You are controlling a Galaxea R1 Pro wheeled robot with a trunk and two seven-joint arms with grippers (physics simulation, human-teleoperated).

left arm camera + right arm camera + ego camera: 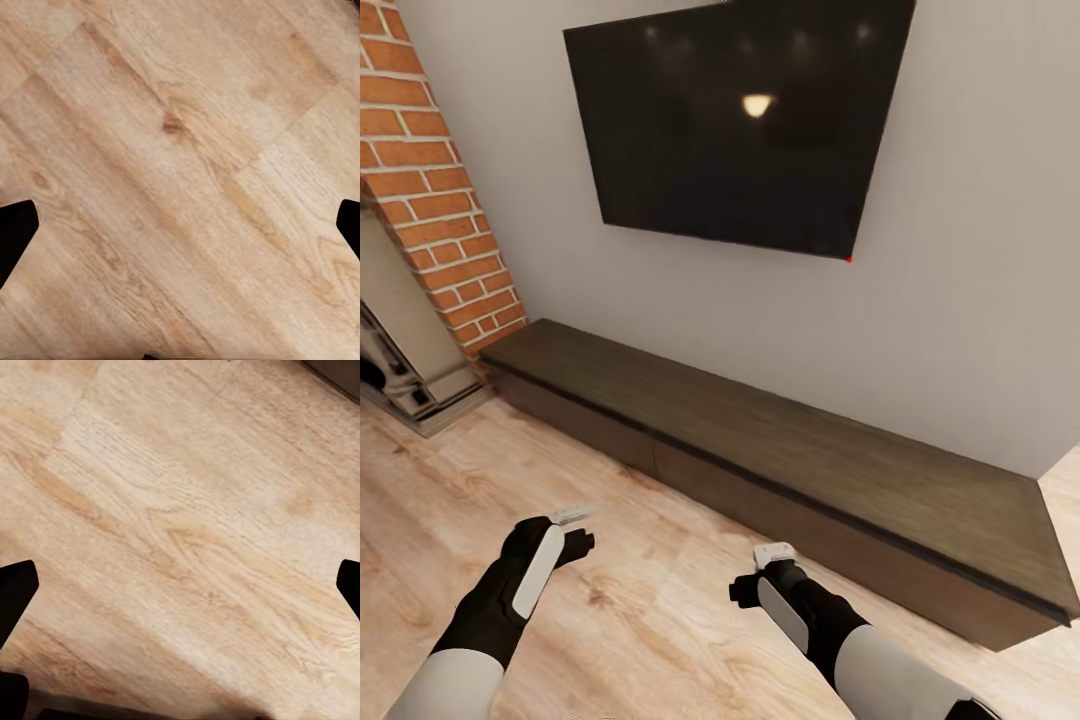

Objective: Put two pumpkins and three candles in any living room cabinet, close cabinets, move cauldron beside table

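The long dark-brown cabinet (760, 440) runs along the wall ahead, and its plain fronts look shut. Both arms hang low over the wood floor in front of it. My left gripper (575, 530) is open with nothing in it; in the left wrist view its dark fingertips (15, 232) stand wide apart over bare floorboards. My right gripper (760, 570) is open and empty too, its fingertips (15, 592) spread over the floor, with a dark corner of the cabinet (337, 371) just in frame. The pumpkins, candles, cauldron and table are out of view.
A large black TV (740, 120) hangs on the grey wall above the cabinet. A red brick column (440, 190) and a grey fireplace base (410, 350) stand at the left. Light wood floor (660, 620) lies between me and the cabinet.
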